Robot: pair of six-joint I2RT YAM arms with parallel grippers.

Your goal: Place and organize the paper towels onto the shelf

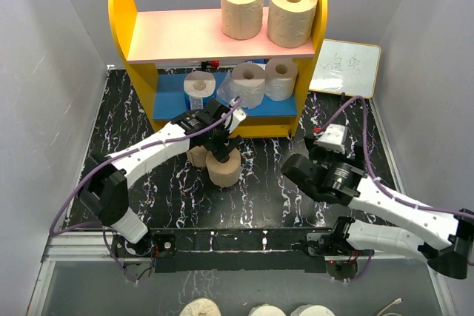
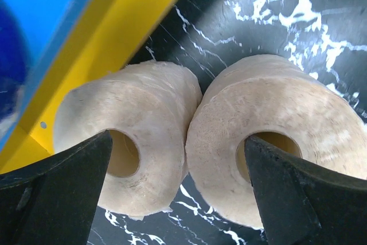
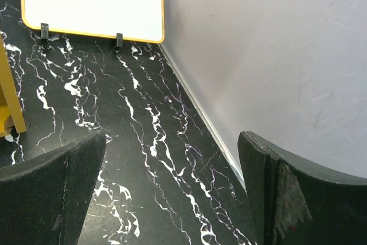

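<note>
**Left Gripper Spread Over Two Loose Rolls in Front of the Shelf**

The shelf (image 1: 123, 20) carried five rolls. One tan roll (image 1: 242, 8) and a second tan roll (image 1: 292, 15) stood at the right end of its pink top board (image 1: 178, 35). On its blue lower board (image 1: 167, 100) sat the blue-wrapped roll (image 1: 198, 88) and two white rolls (image 1: 249, 83).

Two paper towels were not yet shelved. The nearer tan roll (image 2: 135, 107) stood on the table (image 2: 258, 4) just in front of the shelf's yellow base. The farther tan roll (image 2: 275, 107) touched its side, and both had their cores facing up.

The left gripper (image 2: 176, 140) hung directly above this pair with its fingers spread wide, grasping nothing. In the wrist view one fingertip lined up with each core. The right gripper (image 3: 172, 142), off to the right of the shelf, was likewise spread and empty, and it faced the whiteboard (image 3: 92, 1).

The main risk seemed to lie in that straddle. If the left gripper descended and closed as it was aimed, it could catch both rolls at once, or grip neither squarely. It might squash the soft paper, or tip one roll and send it rolling away from the shelf.

A lift that grazed the neighbouring roll could knock it against the shelf's base. The wrist also sat close to the front edge of the lower board, so a careless rise might bump the white rolls or clip the top board.
</note>
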